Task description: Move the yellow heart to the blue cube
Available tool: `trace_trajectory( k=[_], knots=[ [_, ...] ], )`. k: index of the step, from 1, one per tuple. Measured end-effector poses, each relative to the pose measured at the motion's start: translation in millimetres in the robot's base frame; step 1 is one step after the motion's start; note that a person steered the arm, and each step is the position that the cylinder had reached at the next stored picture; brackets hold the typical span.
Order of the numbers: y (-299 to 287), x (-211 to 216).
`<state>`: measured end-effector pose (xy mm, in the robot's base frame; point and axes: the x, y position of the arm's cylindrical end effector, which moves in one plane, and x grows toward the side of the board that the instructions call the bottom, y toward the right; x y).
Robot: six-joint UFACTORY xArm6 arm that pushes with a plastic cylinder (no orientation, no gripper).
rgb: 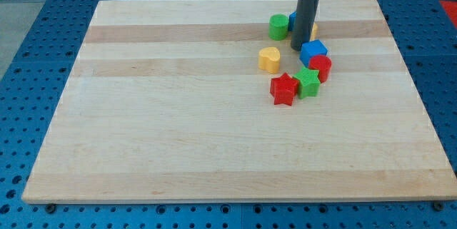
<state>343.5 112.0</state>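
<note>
The small yellow heart block [269, 59] lies on the wooden desk [178, 136] just left of the blue cube [313, 50], near but apart. The arm has no fingers, so nothing is held — my tip [298, 48] rests just left of the cube, above the heart's right. A push from there risks shoving the cube into the red cylinder [320, 67] and green star [308, 82] instead.

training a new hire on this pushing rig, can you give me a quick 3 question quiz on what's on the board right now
1. True or false: the yellow heart touches the blue cube.
2. Which block lies between the red star and the red cylinder?
A. green star
B. green cylinder
3. My tip sits just off the blue cube toward the view's ____.

Key: 1 false, a gap separates them. 2 A, the green star. 3 left.
</note>
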Motion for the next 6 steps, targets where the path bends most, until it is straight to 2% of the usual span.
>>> trace_trajectory(
  k=[2,3,4,6],
  knots=[
    [-113.7,18.0],
    [-142.1,34.6],
    [-143.1,54.6],
    [-92.1,51.6]
  ],
)
